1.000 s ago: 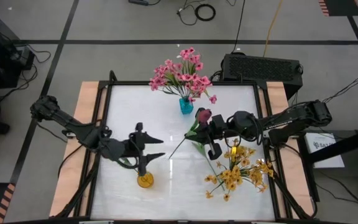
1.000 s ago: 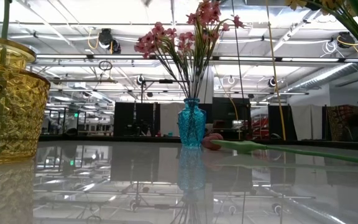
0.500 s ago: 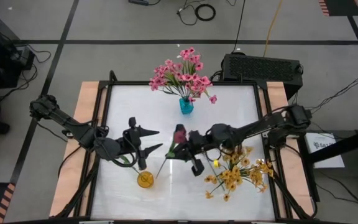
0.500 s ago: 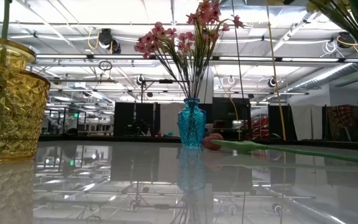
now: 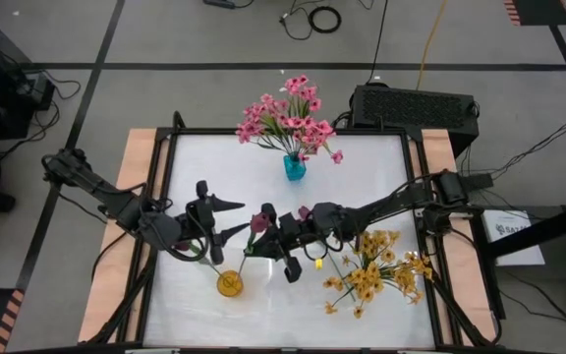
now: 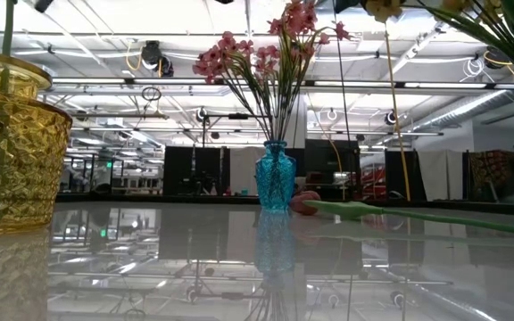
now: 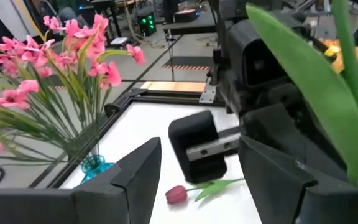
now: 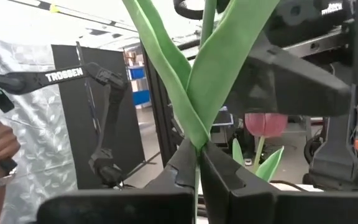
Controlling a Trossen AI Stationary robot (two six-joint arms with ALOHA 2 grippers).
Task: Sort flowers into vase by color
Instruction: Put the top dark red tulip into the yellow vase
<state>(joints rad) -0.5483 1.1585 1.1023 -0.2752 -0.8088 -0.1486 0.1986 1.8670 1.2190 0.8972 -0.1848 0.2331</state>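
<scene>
The right arm reached across the surface [image 5: 381, 157] toward 9 o'clock, its tool [image 5: 275, 234] clamped on a tulip [image 5: 259, 222] just above the yellow vase [image 5: 229, 285]. The left tool [image 5: 226, 218], fingers apart, hovered at the tulip's 9 o'clock.

Bright overhead light, glossy tabletop glare

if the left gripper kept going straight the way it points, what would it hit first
Most likely the right gripper, which sits directly ahead of the open left gripper and is shut on a tulip stem. Depth between them is hard to judge.
</scene>
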